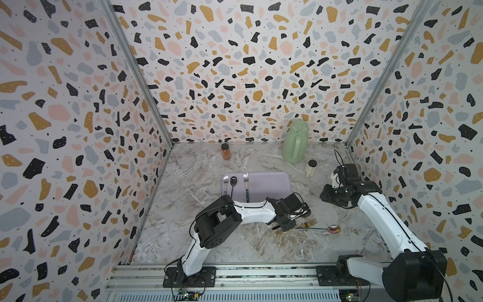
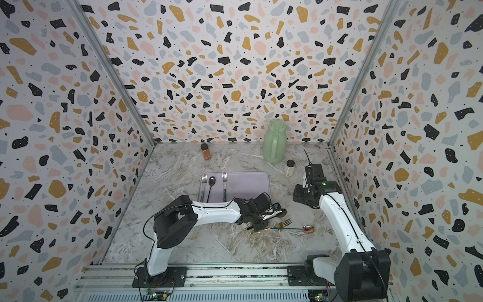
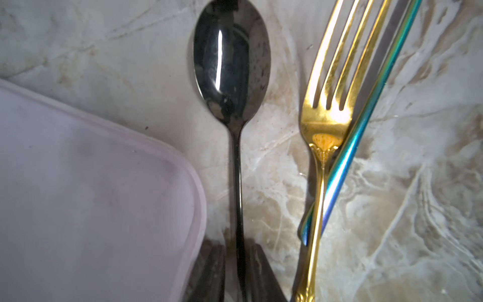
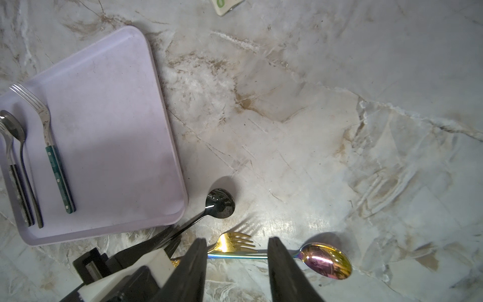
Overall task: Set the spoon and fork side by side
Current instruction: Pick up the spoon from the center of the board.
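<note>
Left gripper (image 3: 236, 247) is low over the table (image 4: 313, 117), with its fingers (image 3: 210, 269) close on either side of the handle of the black spoon (image 3: 232, 60), near the handle's middle. Slim gaps seem to show beside the handle. Cannot tell whether it is pinched or loose. The spoon's bowl faces up and points away from the gripper. Unclear whether the bowl rests on the marble or rides just above it.

Gold fork (image 3: 326, 123) lies just beside the black spoon and roughly parallel. Its tines point the same way as the bowl, with a strip of bare table between the two. Rainbow spoon (image 4: 326, 261) crosses the fork at the neck, handle touching it. Its bowl lies past the tines, on the right arm's side.

Right gripper (image 4: 237, 240) is released, jaws standing apart with nothing between them. It is raised above the table and apart from the cutlery.

Tray (image 4: 117, 117): one corner sits just beside the black spoon's handle. Along the tray's left side, in both top views, three pieces lie side by side: dark-handled fork (image 1: 225, 178), grey spoon (image 1: 233, 181), green-handled fork (image 1: 246, 180).

At the back of the table stand a spice jar (image 1: 225, 152), a green jug (image 1: 295, 143) and a white bottle (image 1: 311, 167).
</note>
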